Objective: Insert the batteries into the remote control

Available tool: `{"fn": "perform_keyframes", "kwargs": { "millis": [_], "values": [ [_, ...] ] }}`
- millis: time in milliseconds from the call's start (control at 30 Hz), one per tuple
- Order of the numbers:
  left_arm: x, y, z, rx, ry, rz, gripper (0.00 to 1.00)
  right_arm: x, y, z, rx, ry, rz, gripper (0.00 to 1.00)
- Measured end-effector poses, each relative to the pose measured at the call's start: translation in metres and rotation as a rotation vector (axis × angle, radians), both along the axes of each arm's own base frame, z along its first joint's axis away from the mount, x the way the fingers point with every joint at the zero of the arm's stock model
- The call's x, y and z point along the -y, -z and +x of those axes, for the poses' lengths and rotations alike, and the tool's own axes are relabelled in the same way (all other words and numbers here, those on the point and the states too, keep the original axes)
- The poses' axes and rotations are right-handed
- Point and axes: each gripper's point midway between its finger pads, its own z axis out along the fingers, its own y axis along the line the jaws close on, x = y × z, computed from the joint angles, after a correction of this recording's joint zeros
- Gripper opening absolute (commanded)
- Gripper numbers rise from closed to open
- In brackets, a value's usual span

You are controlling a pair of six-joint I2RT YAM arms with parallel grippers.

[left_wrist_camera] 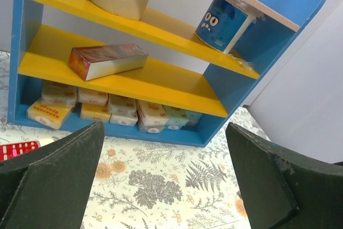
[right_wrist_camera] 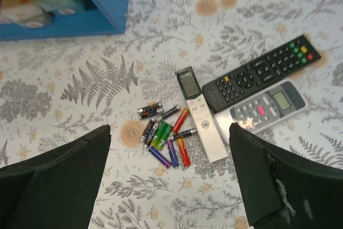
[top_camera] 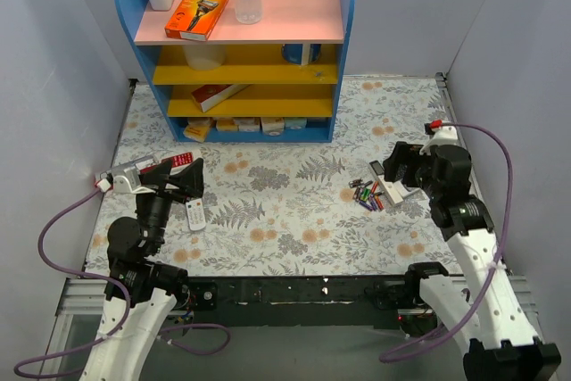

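Several small batteries (right_wrist_camera: 167, 135) in green, red, purple and black lie loose on the floral table cover; they also show in the top view (top_camera: 365, 194). The slim white remote control (right_wrist_camera: 202, 117), with a dark patch at its far end, lies just right of them and shows in the top view too (top_camera: 385, 183). My right gripper (right_wrist_camera: 169, 130) hangs above the batteries, open and empty, its place in the top view (top_camera: 403, 171) beside the pile. My left gripper (left_wrist_camera: 164, 127) is open and empty at the table's left (top_camera: 181, 181), facing the shelf.
A wide black remote (right_wrist_camera: 262, 72) and a shorter white remote with a red button (right_wrist_camera: 265, 106) lie right of the slim one. A blue and yellow shelf unit (top_camera: 241, 64) stands at the back. A small white remote (top_camera: 196, 216) and a red pack (left_wrist_camera: 19, 149) lie near my left gripper.
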Motion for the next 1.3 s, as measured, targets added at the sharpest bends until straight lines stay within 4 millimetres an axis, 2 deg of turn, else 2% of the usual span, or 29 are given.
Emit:
{"fn": "perform_keyframes", "kwargs": {
  "millis": [33,100,133,167,200,333,533,733,867,1033,1300],
  "values": [
    [0.0,0.002,0.0,-0.008,0.0,0.0,0.98,-0.001,0.008,0.003,-0.051,0.005,0.003,0.98],
    [0.0,0.005,0.0,-0.019,-0.002,0.001,0.98,-0.003,0.026,0.009,-0.151,0.008,0.005,0.91],
    [0.0,0.005,0.0,-0.021,-0.002,0.0,0.98,-0.004,0.037,0.011,-0.202,0.009,0.003,0.87],
    [0.0,0.006,0.0,-0.022,-0.004,0.0,0.98,-0.006,0.048,0.013,-0.253,0.009,0.004,0.79],
    [-0.001,0.006,0.0,-0.023,-0.006,-0.001,0.98,-0.006,0.06,0.014,-0.302,0.011,0.001,0.76],
    [-0.002,0.006,-0.002,-0.022,-0.013,-0.001,0.98,-0.007,0.101,0.013,-0.466,0.015,-0.017,0.7],
    [-0.004,0.007,-0.002,-0.025,-0.025,0.0,0.98,-0.004,0.138,0.011,-0.605,0.021,-0.062,0.63],
    [-0.004,0.007,-0.002,-0.024,-0.026,0.004,0.98,0.009,0.154,0.014,-0.658,0.05,-0.138,0.59],
    [-0.005,0.007,-0.002,-0.024,-0.029,0.006,0.98,0.01,0.161,0.019,-0.677,0.043,-0.159,0.54],
    [-0.005,0.007,-0.002,-0.023,-0.03,0.01,0.98,0.011,0.17,0.023,-0.703,0.03,-0.183,0.52],
    [-0.005,0.007,-0.002,-0.023,-0.03,0.013,0.98,0.012,0.168,0.039,-0.685,0.022,-0.213,0.52]
  ]
}}
